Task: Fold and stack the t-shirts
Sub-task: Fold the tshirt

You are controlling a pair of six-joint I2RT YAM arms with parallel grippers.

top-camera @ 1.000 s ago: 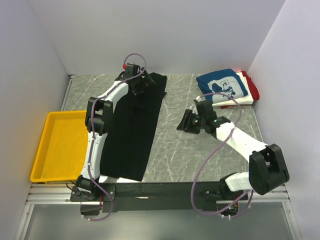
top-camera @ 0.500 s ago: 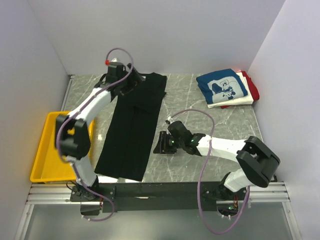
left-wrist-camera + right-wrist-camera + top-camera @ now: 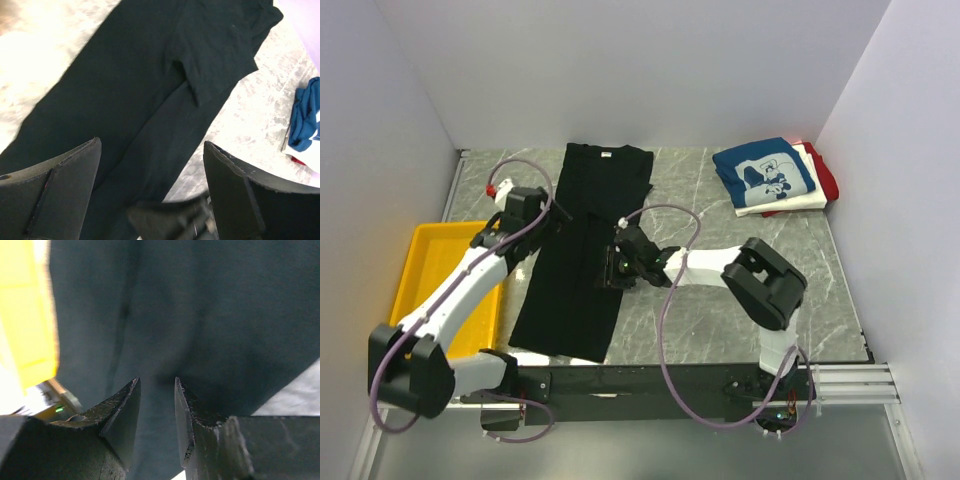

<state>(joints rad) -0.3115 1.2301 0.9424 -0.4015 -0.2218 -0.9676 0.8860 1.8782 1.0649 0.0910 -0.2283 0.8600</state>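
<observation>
Black tee lies long axis near to far: my left gripper wide open by its left edge, my right gripper nearer, nearly closed, empty, over its right edge

Both arms are built alike: white tubular links joined by chunky black joint housings. The left arm and the right arm each carry a thin greyish-purple cable that loops free of the links. The cable on the left arm ends at a small red plug. Tiny green lights show on the black wrist housing of the right arm. The left gripper has two broad matte-black fingers with flat inner faces and pale, slightly scuffed edges. The right gripper has the same black fingers, which taper to wedge-shaped tips.
</observation>
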